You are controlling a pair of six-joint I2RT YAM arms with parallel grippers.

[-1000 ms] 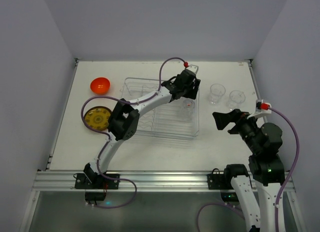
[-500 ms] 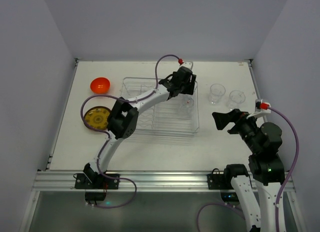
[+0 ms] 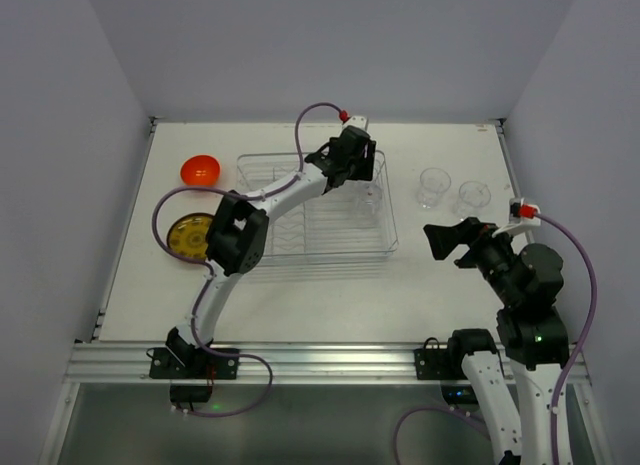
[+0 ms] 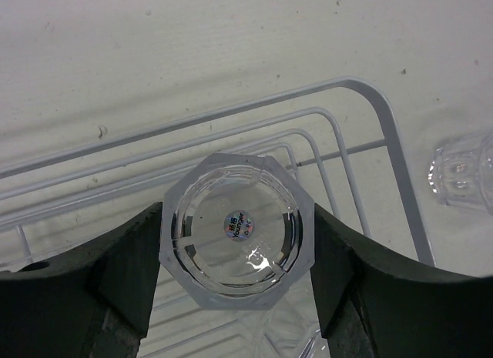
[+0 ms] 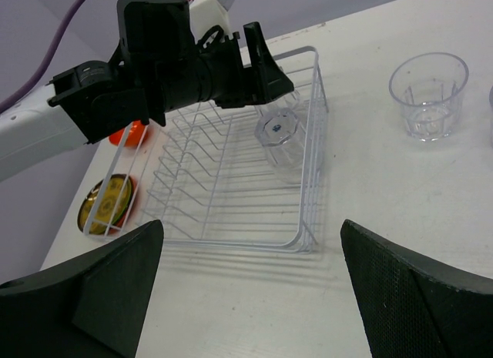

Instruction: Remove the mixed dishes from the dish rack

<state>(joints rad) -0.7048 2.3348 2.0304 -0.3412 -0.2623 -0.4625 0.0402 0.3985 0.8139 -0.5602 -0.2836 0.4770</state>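
We count four cups (image 5: 277, 135) (image 3: 434, 185) (image 3: 474, 195) — one clamped in our left gripper (image 4: 237, 235) — one bowl (image 3: 200, 170), one plate (image 3: 190, 235), one rack (image 3: 300, 240); right gripper (image 5: 250, 242) gapes.

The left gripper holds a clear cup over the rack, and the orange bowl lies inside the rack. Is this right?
No: the top view shows the orange bowl on the table, outside the rack, to its left. The rest is right.

place: robot lab / test cell | evid: white table (image 3: 300, 295) boxed by plain walls (image 3: 60, 135) on 3 sides | alu frame rail (image 3: 320, 357) at near edge w/ 2 arm bases (image 3: 192, 363) bolted on | purple cables (image 3: 594, 290) run loose
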